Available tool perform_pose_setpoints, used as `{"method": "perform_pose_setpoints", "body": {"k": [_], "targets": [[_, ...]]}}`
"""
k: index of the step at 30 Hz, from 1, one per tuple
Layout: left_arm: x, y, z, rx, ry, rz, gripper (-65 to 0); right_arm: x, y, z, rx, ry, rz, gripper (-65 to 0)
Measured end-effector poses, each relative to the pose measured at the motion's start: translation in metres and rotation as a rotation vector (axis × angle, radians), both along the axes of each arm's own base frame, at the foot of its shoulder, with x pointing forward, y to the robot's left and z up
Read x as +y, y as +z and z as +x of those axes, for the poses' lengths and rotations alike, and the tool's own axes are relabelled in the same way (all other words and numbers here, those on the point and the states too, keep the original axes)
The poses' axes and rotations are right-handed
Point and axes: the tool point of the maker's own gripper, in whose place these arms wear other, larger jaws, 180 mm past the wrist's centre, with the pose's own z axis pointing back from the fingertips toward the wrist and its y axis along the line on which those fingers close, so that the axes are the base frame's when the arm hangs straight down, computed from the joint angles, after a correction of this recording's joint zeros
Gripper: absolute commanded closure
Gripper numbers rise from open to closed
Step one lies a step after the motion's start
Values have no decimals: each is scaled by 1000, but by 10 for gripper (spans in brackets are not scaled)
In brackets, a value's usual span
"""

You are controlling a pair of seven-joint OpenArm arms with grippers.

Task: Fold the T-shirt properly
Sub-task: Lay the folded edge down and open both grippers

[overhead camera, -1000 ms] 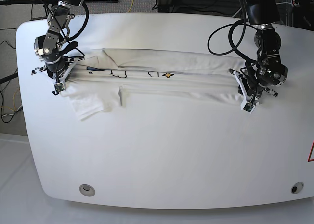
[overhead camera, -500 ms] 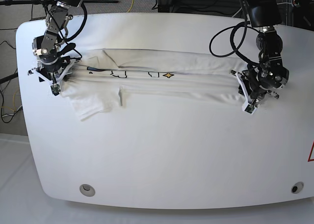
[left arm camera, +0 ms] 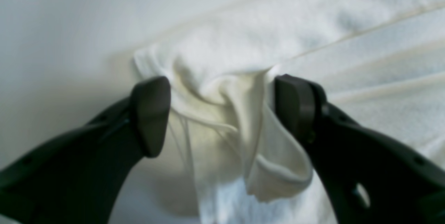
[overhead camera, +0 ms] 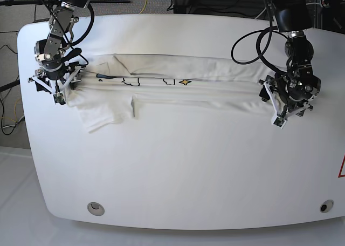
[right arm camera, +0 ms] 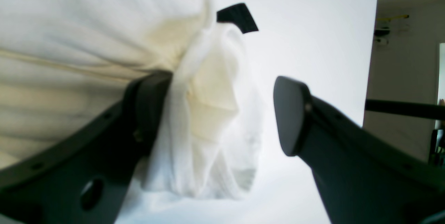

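**White shirt folded into a long band, both grippers spread at its ends**

The large white cotton T-shirt (overhead camera: 172,87) lies as a narrow strip across the 12 o'clock half of the glossy white rounded table (overhead camera: 188,170). Along the fold only letter fragments and a yellow star (overhead camera: 185,82) show; no word is readable. The left gripper (left arm camera: 222,112) stands wide, bunched hem loose between its fingers. The right gripper (right arm camera: 222,112) is likewise wide, cloth resting against one finger. Cables hang beyond the table's 12 o'clock edge.
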Motion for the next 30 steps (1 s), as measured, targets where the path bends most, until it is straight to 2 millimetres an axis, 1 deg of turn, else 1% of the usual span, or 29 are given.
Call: {"method": "perform_pose_setpoints", "body": {"k": [7,10,14,18,21,26,30], "targets": [[3,17,6,-47,-1,23,-432,0,0,0,0,0,0,-425],[12,28,9,-79,13,42,-435,0,0,1,-1,0,0,-425],[32,46,13,-105,34,135,-436,-3,2,1,-2,-10,0,-426],[42,67,24,-143,39,220,-437,-4,2,0,-9,-23,9,-427],[47,77,29,-168,40,272,-437,-6,3,1,-6,-22,11,-428],[63,81,25,-137,66,354,-437,-7,3,2,-3,-30,12,-428],[66,82,24,-136,71,364,-437,-6,3,2,-4,-30,12,-428]]}}
